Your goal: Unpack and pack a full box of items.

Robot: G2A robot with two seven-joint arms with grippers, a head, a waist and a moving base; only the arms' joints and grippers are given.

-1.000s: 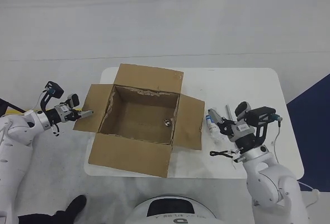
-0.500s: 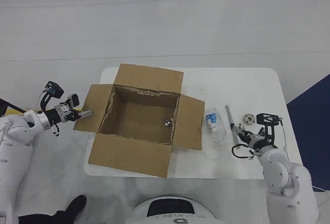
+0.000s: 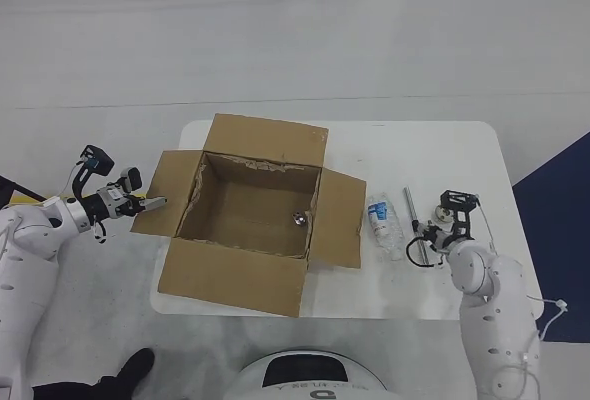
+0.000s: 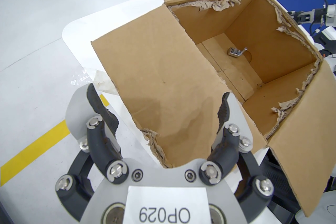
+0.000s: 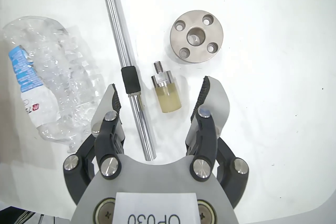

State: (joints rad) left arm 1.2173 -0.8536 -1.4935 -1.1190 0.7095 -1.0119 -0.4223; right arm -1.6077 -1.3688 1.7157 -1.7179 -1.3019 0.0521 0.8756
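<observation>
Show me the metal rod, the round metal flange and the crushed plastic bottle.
metal rod (image 5: 130, 79), right wrist view, on its black band.
round metal flange (image 5: 181, 37), right wrist view, on its flat face beside the bore.
crushed plastic bottle (image 5: 60, 70), right wrist view, on its crumpled clear body.

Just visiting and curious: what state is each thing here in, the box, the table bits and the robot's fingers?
Box: open, flaps spread, edges torn.
Metal piece: lying on the box floor.
Bottle: crushed, on its side.
Rod: lying flat.
Flange: flat, holes up.
Stud: on its side.
Left fingers: open, either side of a flap.
Right fingers: open, over rod and stud.
</observation>
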